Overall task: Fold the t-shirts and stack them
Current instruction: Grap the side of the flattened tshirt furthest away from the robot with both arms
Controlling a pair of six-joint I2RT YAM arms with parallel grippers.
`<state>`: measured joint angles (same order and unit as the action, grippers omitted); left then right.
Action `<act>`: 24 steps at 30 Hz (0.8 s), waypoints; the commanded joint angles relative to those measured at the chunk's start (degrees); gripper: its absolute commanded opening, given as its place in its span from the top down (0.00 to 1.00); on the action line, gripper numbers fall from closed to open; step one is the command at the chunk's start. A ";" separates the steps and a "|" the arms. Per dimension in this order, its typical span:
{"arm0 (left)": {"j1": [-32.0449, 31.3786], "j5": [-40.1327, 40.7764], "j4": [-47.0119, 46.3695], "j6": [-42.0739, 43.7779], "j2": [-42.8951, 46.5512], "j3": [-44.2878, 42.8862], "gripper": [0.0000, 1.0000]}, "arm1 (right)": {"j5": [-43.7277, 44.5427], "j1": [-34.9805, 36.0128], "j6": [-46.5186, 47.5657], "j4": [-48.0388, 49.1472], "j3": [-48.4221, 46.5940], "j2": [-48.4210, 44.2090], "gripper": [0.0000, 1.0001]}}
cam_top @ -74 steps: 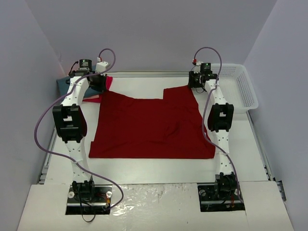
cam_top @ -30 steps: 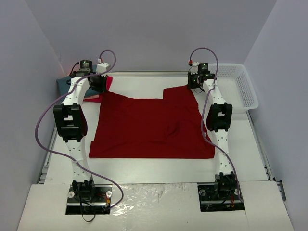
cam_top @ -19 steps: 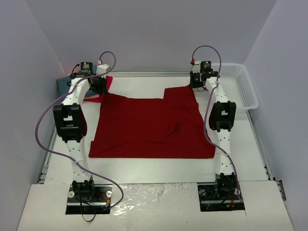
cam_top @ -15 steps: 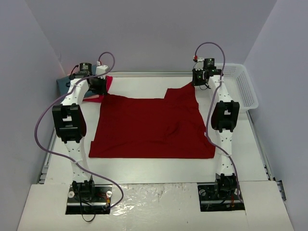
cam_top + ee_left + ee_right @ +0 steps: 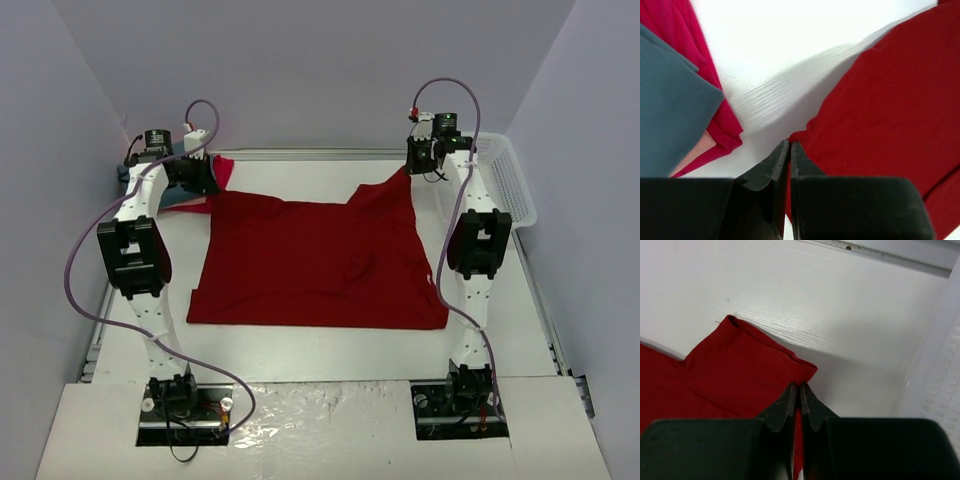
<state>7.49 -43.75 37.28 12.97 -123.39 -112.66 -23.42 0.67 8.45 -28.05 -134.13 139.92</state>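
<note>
- Left gripper [image 5: 790, 150] pinched the far hem corner and right gripper [image 5: 800, 390] the far sleeve of the red shirt [image 5: 320, 265].
- Laid out centrally, it looked folded in half lengthwise, so the folding had already begun.
- At far left, the teal shirt [image 5: 670, 100] lay over the pink shirt [image 5: 715, 115].

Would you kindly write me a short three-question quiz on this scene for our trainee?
1. True or false: the left gripper and right gripper both pinch the deep red cloth t-shirt.
2. What stands beside the right gripper? A) white plastic mesh basket; B) blue bucket; C) wooden box.
3. Which shirt overlaps the pinkish-red cloth shirt?
Key: 1 true; 2 A; 3 the slate-teal cloth shirt.
</note>
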 commanded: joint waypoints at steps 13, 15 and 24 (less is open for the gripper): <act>3.76 -6.18 2.27 3.64 7.55 3.32 0.98 | -0.66 -2.60 2.45 -4.20 12.04 -15.28 1.00; 4.38 -6.44 2.62 4.34 8.51 4.37 0.98 | -0.93 -2.60 2.45 -4.47 13.62 -16.34 1.00; 5.35 -6.97 4.21 7.68 12.21 8.24 0.98 | -1.80 -2.60 3.68 -7.45 18.98 -21.96 1.00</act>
<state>12.14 -49.30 40.45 17.80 -115.83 -104.88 -24.12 -1.76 10.87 -32.86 -116.03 123.72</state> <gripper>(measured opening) 0.031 0.009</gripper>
